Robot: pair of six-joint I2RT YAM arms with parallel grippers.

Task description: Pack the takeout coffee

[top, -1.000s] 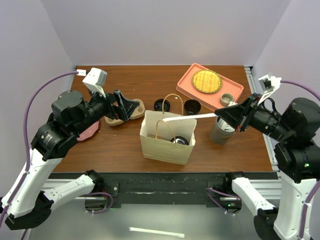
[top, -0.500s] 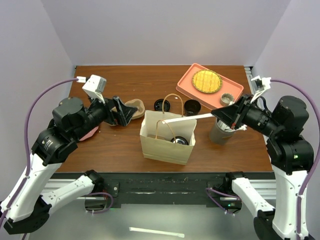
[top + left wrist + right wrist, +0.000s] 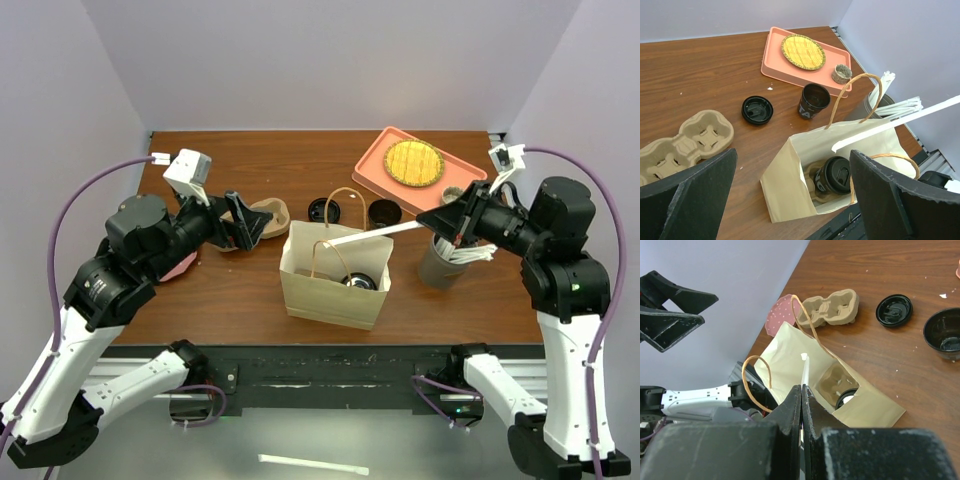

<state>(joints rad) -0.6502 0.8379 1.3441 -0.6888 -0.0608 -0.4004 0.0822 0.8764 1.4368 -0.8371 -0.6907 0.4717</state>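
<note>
A paper bag [image 3: 330, 290] is stood open on the table [image 3: 250, 290] for loading from above; inside, the lidded takeout coffee [image 3: 836, 175] is seated in what seems a pulp holder [image 3: 832, 382]. A woven mat [image 3: 802, 51] is carried on a pink tray [image 3: 772, 65]. An empty pulp carrier [image 3: 690, 145] is seen near the left gripper [image 3: 245, 220], jaws spread wide, empty. White utensils [image 3: 472, 256] are stored in a grey cup [image 3: 440, 268]. A lidless black cup [image 3: 814, 100] and loose lid [image 3: 757, 109] are set behind the bag. A white straw [image 3: 375, 235] is pinched in the closed right gripper [image 3: 801, 395], its tip aimed over the bag's mouth
</note>
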